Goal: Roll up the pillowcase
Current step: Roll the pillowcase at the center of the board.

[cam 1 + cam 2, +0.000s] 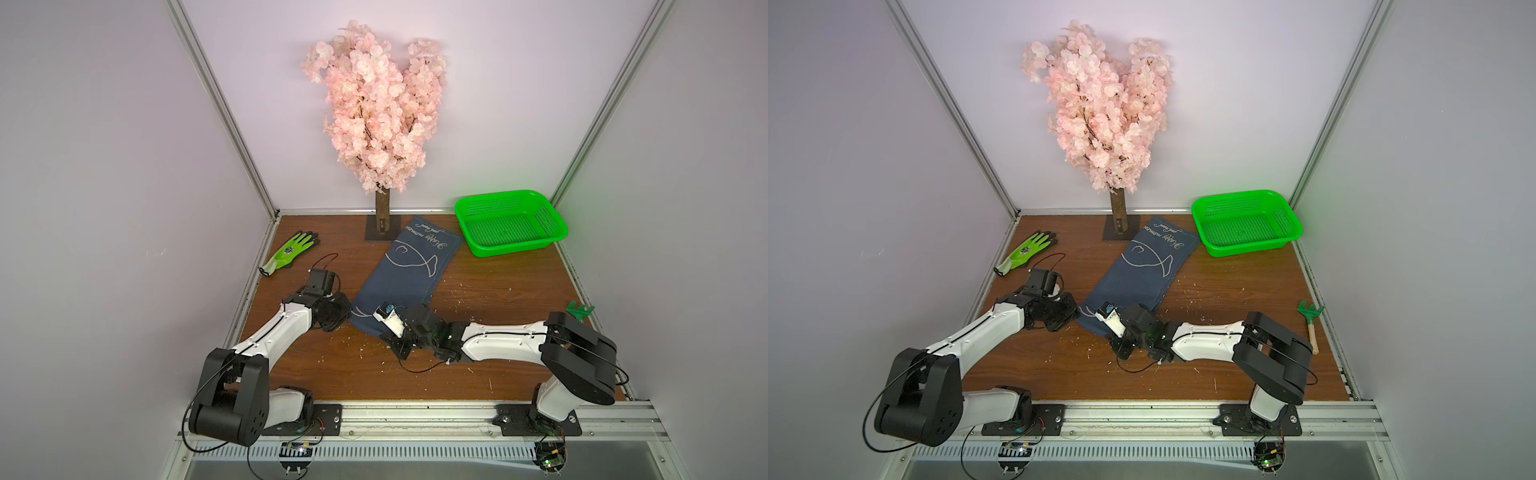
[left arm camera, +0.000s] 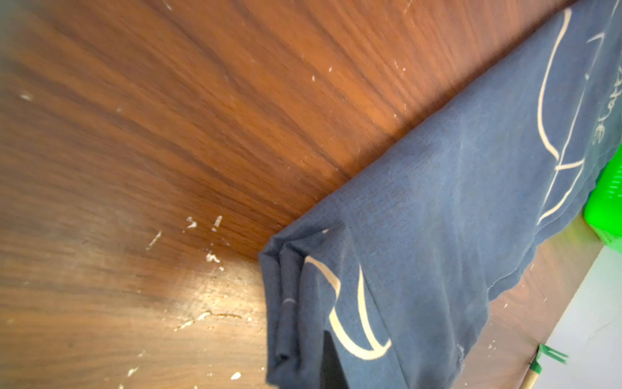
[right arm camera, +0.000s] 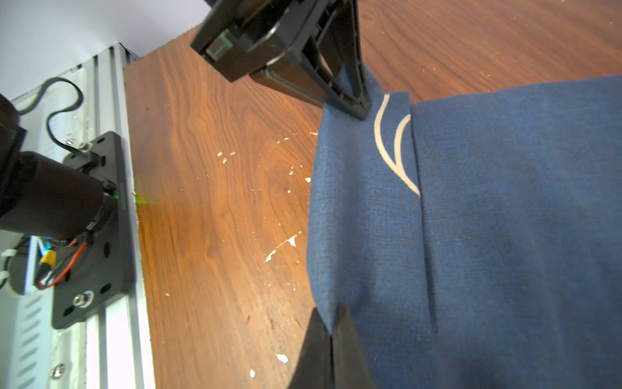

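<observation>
Jaws left and right clamp the pillowcase (image 1: pixel 409 278), lying lengthwise toward the basket (image 1: pixel 509 248).

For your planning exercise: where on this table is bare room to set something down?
Free: wood between pillowcase, basket and rake; also between glove and tree stand. Crowded: pillowcase's near end, clamped by left gripper and right gripper.

Pale lilac walls (image 1: pixel 104 124) on three sides, joined by aluminium corner posts (image 1: pixel 223 112). Below, a dark wood-grain tabletop (image 1: pixel 498 299), flecked with white chips (image 3: pixel 281 246).
</observation>
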{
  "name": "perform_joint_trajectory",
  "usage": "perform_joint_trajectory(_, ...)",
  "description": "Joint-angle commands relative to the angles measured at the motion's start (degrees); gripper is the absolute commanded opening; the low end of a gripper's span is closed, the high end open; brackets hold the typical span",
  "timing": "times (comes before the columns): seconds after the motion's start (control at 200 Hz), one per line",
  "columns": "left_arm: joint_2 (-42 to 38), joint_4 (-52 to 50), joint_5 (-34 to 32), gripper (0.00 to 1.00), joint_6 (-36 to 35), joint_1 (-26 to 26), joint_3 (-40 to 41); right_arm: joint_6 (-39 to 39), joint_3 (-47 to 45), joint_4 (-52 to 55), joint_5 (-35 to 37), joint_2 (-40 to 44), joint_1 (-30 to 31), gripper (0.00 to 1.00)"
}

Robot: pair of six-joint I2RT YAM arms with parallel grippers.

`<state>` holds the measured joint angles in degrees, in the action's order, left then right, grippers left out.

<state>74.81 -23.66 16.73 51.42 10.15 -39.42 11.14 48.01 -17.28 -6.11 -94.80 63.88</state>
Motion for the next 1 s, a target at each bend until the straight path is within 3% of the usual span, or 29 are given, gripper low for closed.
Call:
perform_joint_trajectory(0.0, 0.9, -4.5, -5.7, 0.0, -2.0, 0.2, -0.7, 3.6, -0.4, -2.5, -4.5, 1.4, 0.4, 0.0)
perform_joint_trajectory(0.12, 1.6, -6.5, -7.7, 0.01, -3.9, 0.1, -3.1, 7.3, -0.8, -4.1, -7.6, 0.4, -0.2, 0.0)
perform_joint_trajectory(0.205, 3.1, -7.0, -7.9, 0.06, -4.9, 0.1, -5.1, 10.9, -2.4, -7.8, -10.5, -0.1, -2.0, 0.0)
perform_joint_trajectory(0.295, 4.6, -6.9, -7.7, 0.16, -5.4, 0.1, -7.0, 12.7, -2.8, -9.0, -13.4, -0.4, -3.6, 0.0)
perform_joint_trajectory(0.405, 5.8, -7.2, -7.4, 0.39, -6.5, 0.1, -9.1, 16.6, -3.8, -12.6, -17.9, -1.5, -6.2, 0.0)
perform_joint_trajectory(0.57, 5.4, -9.9, -8.7, 0.56, -9.3, 0.1, -13.0, 21.6, -4.9, -18.7, -24.2, -4.2, -10.7, 0.0)
perform_joint_trajectory(0.746, 1.0, -13.3, -10.9, 0.63, -12.6, 0.3, -14.8, 26.7, -6.3, -24.6, -30.1, -6.9, -15.2, 0.0)
perform_joint_trajectory(0.996, -4.1, -15.7, -10.3, 0.67, -12.6, 5.0, -10.7, 23.1, -4.4, -19.8, -30.6, -8.4, -19.2, 0.0)
